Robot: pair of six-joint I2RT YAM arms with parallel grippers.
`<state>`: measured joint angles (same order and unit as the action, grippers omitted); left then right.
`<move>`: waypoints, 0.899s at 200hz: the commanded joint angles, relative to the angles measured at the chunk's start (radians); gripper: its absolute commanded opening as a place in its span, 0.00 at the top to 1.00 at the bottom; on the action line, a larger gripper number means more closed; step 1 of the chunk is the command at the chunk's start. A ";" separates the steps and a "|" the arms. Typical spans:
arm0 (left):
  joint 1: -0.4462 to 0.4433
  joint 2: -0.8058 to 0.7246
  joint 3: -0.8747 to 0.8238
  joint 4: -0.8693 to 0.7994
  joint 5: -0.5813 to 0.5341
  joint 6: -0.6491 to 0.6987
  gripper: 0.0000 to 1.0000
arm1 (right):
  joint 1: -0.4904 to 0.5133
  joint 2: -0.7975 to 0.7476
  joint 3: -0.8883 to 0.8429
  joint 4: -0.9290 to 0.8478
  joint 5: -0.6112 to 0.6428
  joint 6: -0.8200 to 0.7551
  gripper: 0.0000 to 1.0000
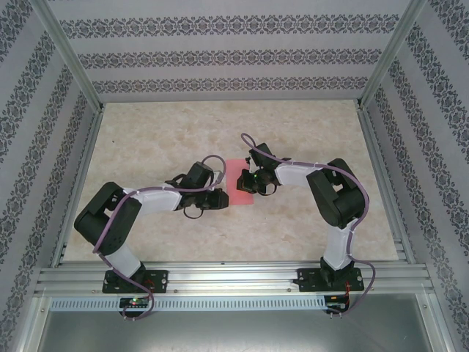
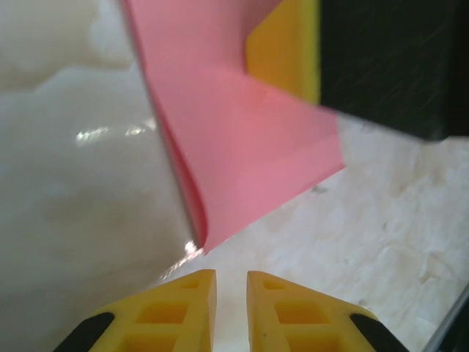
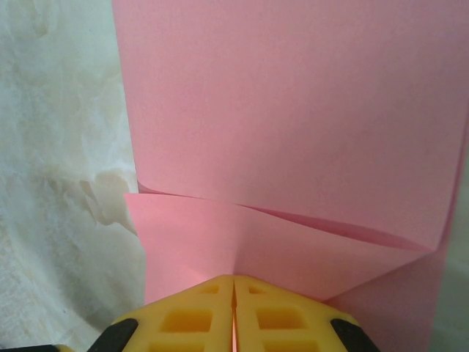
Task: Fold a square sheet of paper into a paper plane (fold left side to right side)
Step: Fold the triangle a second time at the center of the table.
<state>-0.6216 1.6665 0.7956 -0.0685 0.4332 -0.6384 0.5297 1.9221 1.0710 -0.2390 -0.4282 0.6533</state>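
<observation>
At the middle of a pale worktop (image 1: 220, 235), a paper-folding job is under way. Nearest, the left gripper (image 2: 231, 275) sits just short of the square sheet of paper (image 3: 293, 110). Its yellow fingers are set narrow, with a slim gap and nothing between them, and they point at a corner of the sheet where two layers meet along a crease. Just beyond, the right gripper (image 3: 234, 280) pinches the edge of a raised flap with its fingers pressed together, holding that layer above the rest of the pink sheet. The sheet itself lies on the worktop between the two grippers.

The fold looks only partly laid. The flap bows, and its edges do not appear to meet those beneath. The main risk from here is a skewed crease, should the right fingers let go or drag sideways before the layers line up and are pressed flat. A low approach by the left fingers could also catch the thin corner and push the whole sheet across the smooth surface.
</observation>
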 commanded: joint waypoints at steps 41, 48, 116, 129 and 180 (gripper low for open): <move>0.014 0.101 0.112 -0.006 0.055 -0.003 0.82 | -0.006 0.038 -0.006 -0.032 0.055 -0.013 0.91; 0.014 0.113 0.116 -0.008 0.055 0.000 0.82 | -0.005 0.039 -0.005 -0.031 0.055 -0.013 0.91; 0.014 0.167 0.079 -0.004 0.039 -0.003 0.82 | -0.005 -0.018 -0.013 -0.005 0.023 -0.016 0.90; 0.014 0.175 0.070 -0.007 0.030 -0.002 0.82 | -0.005 -0.041 -0.014 -0.006 0.010 -0.020 0.90; 0.012 0.177 0.050 -0.015 0.008 0.001 0.83 | 0.023 -0.068 -0.053 0.011 -0.084 0.031 0.91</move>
<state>-0.6155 1.8141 0.8814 -0.0483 0.4660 -0.6380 0.5308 1.8820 1.0458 -0.2394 -0.4580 0.6571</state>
